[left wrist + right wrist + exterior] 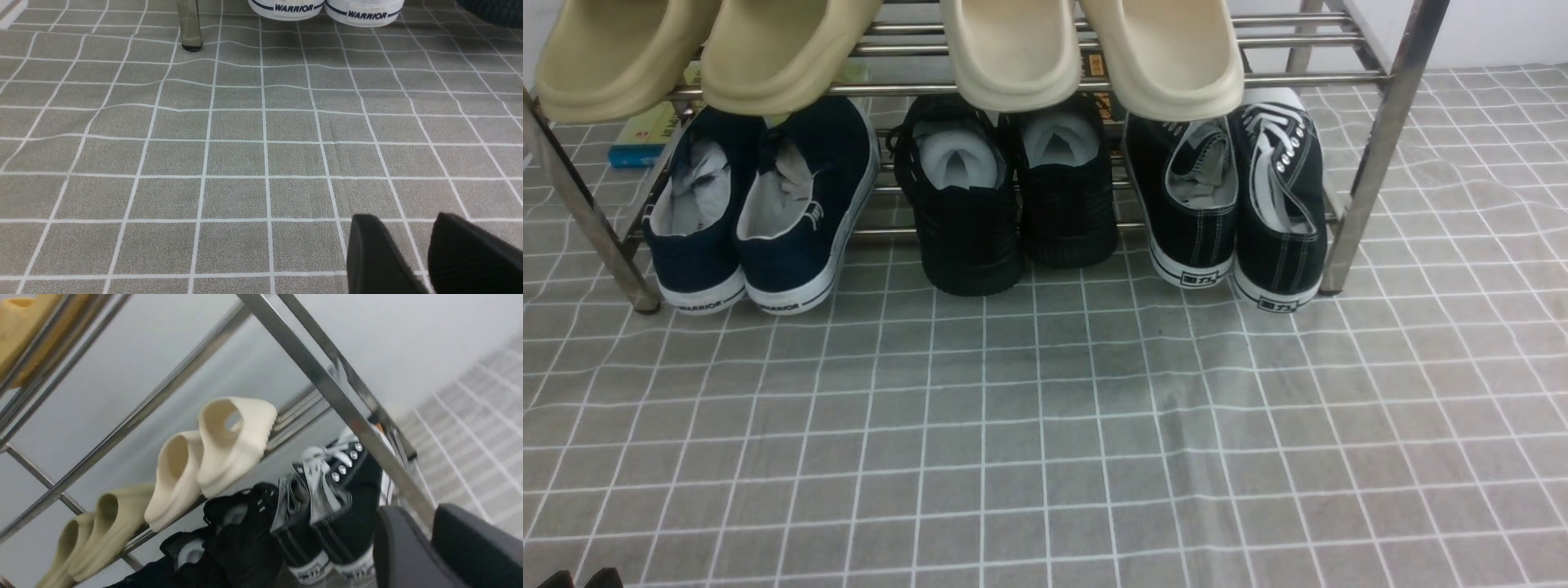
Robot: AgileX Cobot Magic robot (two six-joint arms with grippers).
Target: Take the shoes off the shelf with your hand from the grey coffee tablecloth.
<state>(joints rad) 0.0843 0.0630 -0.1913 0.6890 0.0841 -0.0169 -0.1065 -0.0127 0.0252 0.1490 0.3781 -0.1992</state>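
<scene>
The black canvas shoes [1278, 245] with white laces stand on the lower tier at the right end of the steel shelf [1380, 147], heels toward me. They also show in the right wrist view [351, 506], beside a shelf leg [327, 388]. My right gripper [416, 516] is open and empty, close to the heels and the leg, and it is out of the front view. My left gripper [404, 222] is open and empty, low over the grey grid tablecloth [237, 155]. Only its tips [580, 578] show at the front view's bottom left edge, far from the shoes.
Navy sneakers [760, 212] and all-black knit sneakers [1005, 196] share the lower tier. Beige slippers [711, 49] and cream slippers [1094, 49] sit on the upper tier. A book [645, 139] lies behind the rack. The left rack leg [190, 24] stands on the cloth.
</scene>
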